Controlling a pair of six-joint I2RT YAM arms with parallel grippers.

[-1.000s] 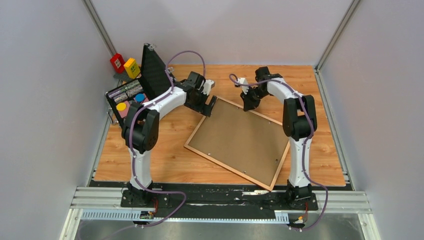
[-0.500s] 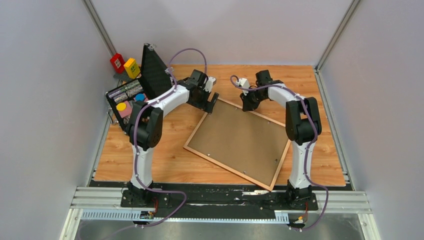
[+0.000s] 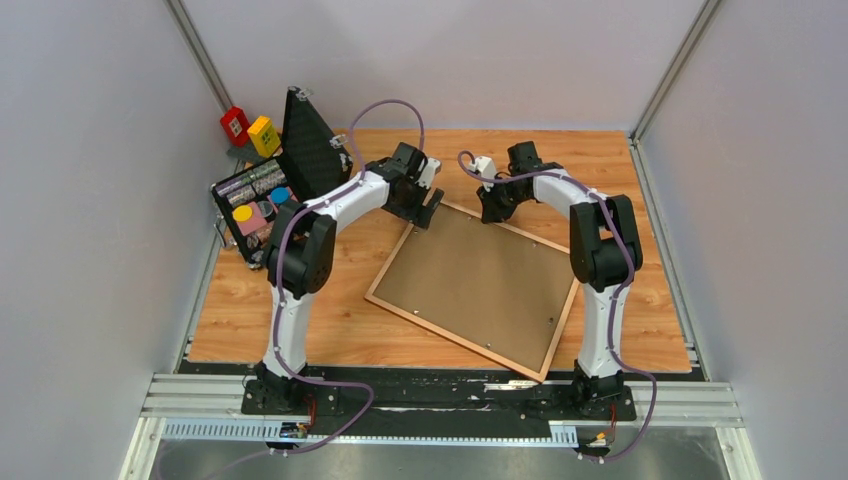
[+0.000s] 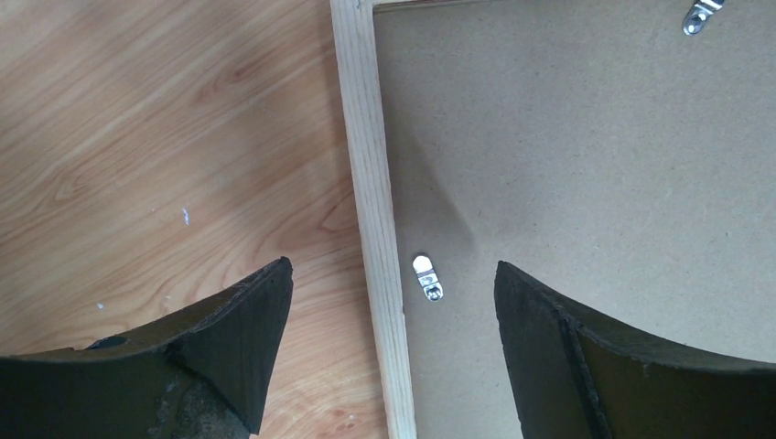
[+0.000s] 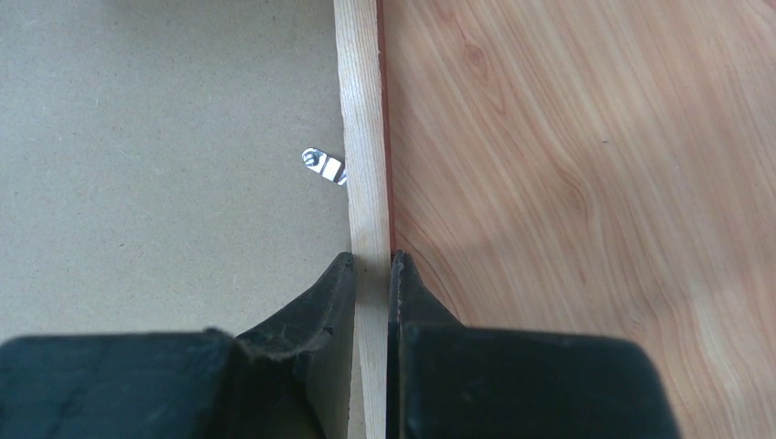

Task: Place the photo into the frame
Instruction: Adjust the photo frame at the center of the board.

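The frame (image 3: 456,338) lies face down and askew on the table, pale wood rails up, with a plain brown backing board (image 3: 475,285) filling it. The photo is hidden. My left gripper (image 3: 430,208) hangs open at the frame's far left corner. In the left wrist view its jaws (image 4: 393,268) straddle the pale rail (image 4: 371,183) without touching it, one finger over the table, the other over the board, beside a metal turn clip (image 4: 426,277). My right gripper (image 3: 487,212) is shut on the far rail (image 5: 361,110), with its fingers (image 5: 371,259) pinching the wood next to another clip (image 5: 324,165).
An open black case (image 3: 305,135) stands at the back left with a tray of small coloured items (image 3: 250,200) before it. A red box (image 3: 236,125) and a yellow box (image 3: 264,135) sit behind it. Grey walls enclose the table on three sides.
My left gripper has moved slightly right, still at the frame's corner. The right gripper has shifted slightly left while holding the rail. The frame has barely moved.
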